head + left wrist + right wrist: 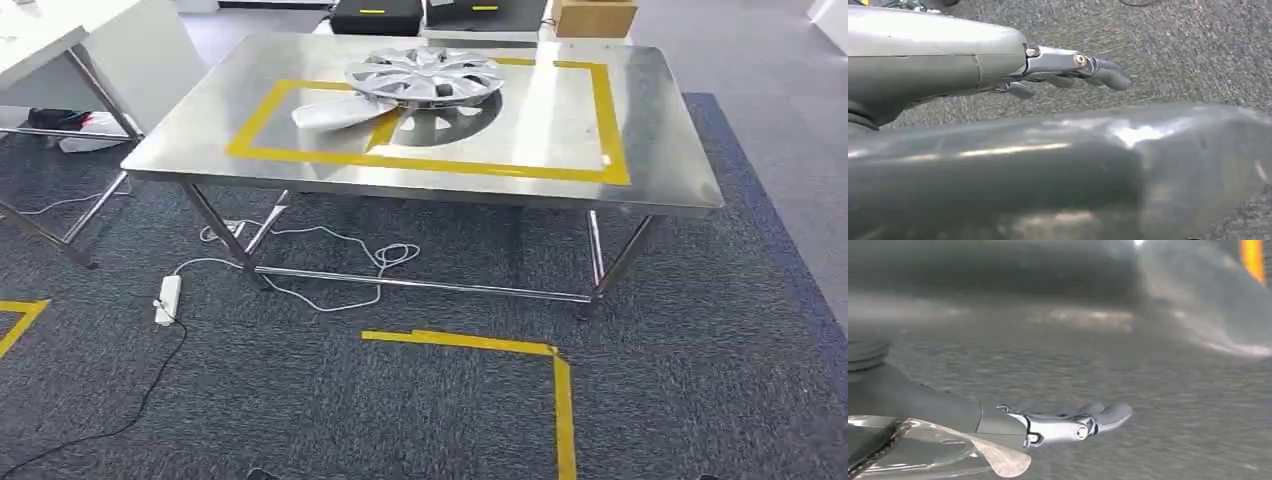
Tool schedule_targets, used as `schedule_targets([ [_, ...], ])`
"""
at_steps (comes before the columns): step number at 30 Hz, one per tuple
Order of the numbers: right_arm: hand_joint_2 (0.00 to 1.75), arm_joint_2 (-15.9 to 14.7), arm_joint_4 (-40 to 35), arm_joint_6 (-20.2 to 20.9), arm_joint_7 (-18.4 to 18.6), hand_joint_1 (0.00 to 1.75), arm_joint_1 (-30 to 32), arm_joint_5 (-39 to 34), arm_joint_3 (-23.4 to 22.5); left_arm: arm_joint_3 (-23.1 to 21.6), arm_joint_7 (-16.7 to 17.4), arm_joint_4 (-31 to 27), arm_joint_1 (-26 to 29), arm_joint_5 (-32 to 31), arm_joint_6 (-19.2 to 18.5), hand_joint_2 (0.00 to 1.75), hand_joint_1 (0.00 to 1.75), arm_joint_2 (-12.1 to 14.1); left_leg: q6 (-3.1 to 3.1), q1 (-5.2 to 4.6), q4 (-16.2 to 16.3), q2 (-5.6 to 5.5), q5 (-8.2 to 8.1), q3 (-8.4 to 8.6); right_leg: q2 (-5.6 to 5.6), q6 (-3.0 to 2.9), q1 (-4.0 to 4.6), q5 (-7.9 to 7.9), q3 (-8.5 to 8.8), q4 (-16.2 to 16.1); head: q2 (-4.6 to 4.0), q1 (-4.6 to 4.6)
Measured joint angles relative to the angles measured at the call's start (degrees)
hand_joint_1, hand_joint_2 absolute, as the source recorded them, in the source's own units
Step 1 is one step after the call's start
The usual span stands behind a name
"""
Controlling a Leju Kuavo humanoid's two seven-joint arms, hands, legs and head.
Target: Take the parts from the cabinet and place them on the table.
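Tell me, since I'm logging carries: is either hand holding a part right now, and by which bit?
Nothing is held. The left hand and the right hand hang over the carpet with fingers extended and nothing in them. The hubcap lies on the table.

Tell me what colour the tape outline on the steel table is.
Yellow. The tape outline shows best in the head view, framing the table top.

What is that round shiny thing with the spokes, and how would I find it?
Look at the steel table with a yellow tape rectangle marked on top. Near the far edge of that rectangle sits a silver hubcap, round with curved spokes. Its neighbour, a pale flat part partly beneath its near-left side, has no spokes.
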Motion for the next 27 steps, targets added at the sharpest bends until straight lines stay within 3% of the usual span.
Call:
schedule_targets([
  [1, 0.0, 0.1, 0.3, 0.0, -0.1, 0.0, 0.0, 0.0, -0.2, 0.0, 0.0, 0.0, 0.3, 0.0, 0.0, 0.0, 0.0, 0.0, -0.37, 0.21, 3.0, -0.05, -4.39, -0.44, -0.07, -0.47, 0.0, 0.75, -0.8, 0.0, 0.0, -0.31],
  [2, 0.0, 0.1, 0.8, 0.0, -0.1, 0.0, -0.1, 0.0, -0.3, 0.2, 0.0, 0.0, 0.3, 0.0, 0.0, 0.0, 0.0, 0.0, -0.75, 0.36, 7.1, -0.07, -8.36, -0.9, -0.08, -0.55, 0.04, 1.51, -1.69, 0.0, 0.0, -0.46],
  [3, 0.0, 0.1, 1.1, 0.0, -0.1, 0.0, -0.2, 0.0, -0.6, 0.3, 0.0, 0.0, 0.3, 0.0, 0.0, 0.0, 0.0, 0.0, -1.03, 0.53, 11.8, -0.07, -11.05, -1.27, -0.16, -0.5, 0.09, 2.3, -2.66, 0.2, 0.0, -0.42],
  [4, 0.0, 0.1, 1.4, 0.0, -0.1, 0.0, -0.3, 0.1, -0.8, 0.4, 0.0, 0.0, 0.2, 0.0, 0.0, 0.0, 0.0, 0.0, -1.23, 0.69, 15.0, -0.07, -11.46, -1.25, -0.33, -0.47, 0.11, 2.94, -3.7, 0.5, 0.0, -0.4],
  [6, 0.0, 0.1, 1.8, 0.0, -0.1, 0.0, -0.4, 0.1, -0.9, 0.4, 0.0, 0.0, 0.2, 0.0, 0.0, 0.0, 0.0, 0.0, -1.39, 0.99, 16.1, -0.07, -7.61, 0.78, -0.45, -0.29, 0.1, 4.05, -5.74, 1.4, 0.0, -0.4],
  [7, 0.0, 0.1, 2.0, 0.0, -0.1, 0.0, -0.4, 0.1, -0.9, 0.4, 0.0, 0.0, 0.2, 0.0, 0.0, 0.0, 0.0, 0.0, -1.37, 1.13, 13.8, -0.07, -5.25, 3.07, -0.47, -0.17, 0.1, 4.59, -6.88, 2.0, 0.0, -0.44],
  [8, 0.0, 0.1, 2.1, 0.0, -0.1, 0.0, -0.4, 0.1, -0.9, 0.4, 0.0, 0.0, 0.2, 0.0, 0.0, 0.0, 0.0, 0.0, -1.32, 1.26, 9.2, -0.12, -4.28, 6.63, -0.41, 0.05, 0.09, 5.18, -8.13, 2.6, 0.0, -0.42],
  [10, 0.0, 0.1, 2.2, 0.0, -0.1, 0.0, -0.5, 0.1, -1.0, 0.4, 0.0, 0.0, -0.1, 0.0, 0.0, 0.0, 0.0, 0.0, -0.81, 1.09, -1.5, -0.59, -7.65, 14.02, -0.37, 0.62, 0.32, 5.84, -9.4, 3.7, 0.0, -0.42],
  [11, 0.0, 0.1, 2.3, 0.0, -0.1, 0.0, -0.6, 0.1, -1.1, 0.5, -0.1, 0.0, -0.2, 0.0, 0.0, 0.0, 0.0, 0.0, -0.27, 0.99, -3.0, -0.6, -8.59, 14.51, -0.45, 0.99, 0.31, 6.56, -9.76, 3.7, 0.0, -0.31],
  [14, 0.0, 0.1, 2.7, 0.0, -0.2, 0.0, -0.6, 0.1, -1.4, 0.5, -0.2, 0.0, 0.0, 0.0, 0.0, 0.0, 0.0, 0.0, 1.08, 0.65, -3.1, -0.37, -7.06, 12.58, -0.26, 2.27, -0.06, 8.12, -10.8, 3.5, 0.0, -0.42],
  [15, 0.0, 0.1, 2.8, 0.0, -0.2, 0.0, -0.5, 0.1, -1.7, 0.5, -0.2, 0.0, 0.0, 0.0, 0.0, 0.0, 0.0, 0.0, 1.61, 0.71, -3.1, 0.04, -6.3, 11.75, 0.03, 2.42, -0.35, 5.88, -11.36, 4.4, 0.0, -0.31],
  [16, 0.0, 0.1, 2.9, 0.0, -0.2, 0.0, -0.4, 0.1, -1.7, 0.5, -0.2, 0.0, 0.0, 0.1, 0.0, 0.0, 0.0, 0.0, 2.14, 0.62, -3.0, 0.06, -5.65, 10.9, 0.11, 2.44, -0.31, 2.18, -12.14, 6.6, 0.0, -0.14],
  [17, 0.0, 0.1, 3.0, 0.0, -0.2, 0.0, -0.4, 0.1, -1.9, 0.5, -0.2, 0.0, 0.0, 0.1, 0.0, 0.0, 0.0, 0.0, 2.42, 0.47, -3.0, 0.09, -4.85, 9.96, 0.25, 2.4, -0.29, -1.8, -13.48, 10.5, 0.0, -0.09],
  [18, 0.0, 0.1, 3.1, 0.0, -0.2, 0.0, -0.5, 0.1, -1.9, 0.5, -0.2, 0.0, 0.0, 0.1, 0.0, 0.0, 0.0, 0.0, 2.5, 0.32, -3.0, 0.19, -4.11, 8.99, 0.35, 2.47, -0.24, -4.63, -14.26, 14.8, 0.0, -0.05],
  [19, 0.0, 0.1, 3.1, 0.0, -0.2, 0.0, -0.5, 0.2, -1.9, 0.5, -0.2, 0.0, 0.0, 0.0, 0.0, 0.0, 0.0, 0.0, 2.56, 0.11, -2.9, 0.3, -3.2, 7.81, 0.37, 2.44, -0.24, -5.88, -14.72, 18.8, 0.0, -0.03],
  [20, 0.0, 0.0, 3.2, -0.1, -0.2, 0.0, -0.5, 0.5, -1.9, 0.5, -0.2, 0.0, 0.0, 0.1, 0.0, 0.0, 0.0, 0.0, 2.53, -0.01, -2.8, 0.34, -2.4, 6.81, 0.37, 2.39, -0.23, -5.03, -14.36, 20.7, 0.0, -0.11],
  [21, 0.0, 0.0, 3.4, -0.3, 0.0, 0.0, -0.6, 0.9, -2.0, 0.5, -0.2, 0.0, 0.0, 0.1, 0.0, 0.0, 0.0, 0.0, 2.47, -0.07, -2.7, 0.39, -1.61, 5.58, 0.37, 2.31, -0.19, -2.56, -12.94, 20.5, 0.0, -0.09],
  [22, 0.0, 0.0, 3.7, -0.7, 0.1, 0.0, -0.7, 1.5, -2.3, 0.6, -0.2, 0.0, 0.0, 0.1, 0.0, 0.0, 0.0, -0.1, 2.33, -0.07, -2.3, 0.41, -0.87, 4.3, 0.37, 2.23, -0.13, 0.51, -10.45, 18.4, 0.0, -0.11],
  [23, 0.0, 0.0, 4.1, -1.0, 0.2, 0.0, -1.0, 2.0, -2.6, 0.6, -0.2, 0.0, 0.0, 0.1, 0.0, 0.0, 0.0, -0.1, 2.18, -0.07, -1.9, 0.41, -0.27, 3.2, 0.36, 2.09, -0.13, 2.22, -7.27, 14.8, 0.0, -0.05],
  [24, 0.0, 0.0, 4.7, -1.7, 0.3, 0.0, -1.5, 3.1, -3.1, 0.6, -0.2, 0.0, 0.0, 0.0, 0.0, 0.0, 0.0, -0.2, 1.97, -0.07, -1.5, 0.38, 0.3, 2.71, 0.37, 1.87, -0.13, 1.68, -3.31, 9.7, 0.0, -0.07],
  [25, 0.0, -0.1, 5.4, -2.5, 0.5, 0.0, -2.2, 4.7, -3.7, 0.6, -0.1, 0.0, 0.0, 0.0, 0.0, 0.0, 0.0, -0.4, 1.65, -0.32, -1.2, 0.36, 0.75, 2.18, 0.33, 1.65, 0.1, -0.31, 1.23, 4.0, 0.0, 0.0],
  [26, 0.0, -0.3, 6.4, -3.4, 0.8, 0.0, -3.0, 6.6, -4.6, 0.6, -0.1, 0.0, 0.0, -0.1, 0.0, 0.0, 0.0, -0.5, 1.33, -0.33, -0.9, 0.49, 1.4, 1.85, 0.36, 1.46, 0.06, -1.99, 2.66, 0.0, 0.0, -0.27],
  [27, 0.0, -0.4, 7.7, -4.3, 1.4, 0.0, -3.8, 8.1, -5.5, 0.7, 0.1, 0.0, -0.1, -0.4, 0.0, 0.0, 0.0, -0.5, 1.06, -0.19, -0.9, 0.59, 2.2, 1.37, 0.41, 1.38, 0.29, -2.31, 2.38, -0.3, 0.0, -0.07],
])
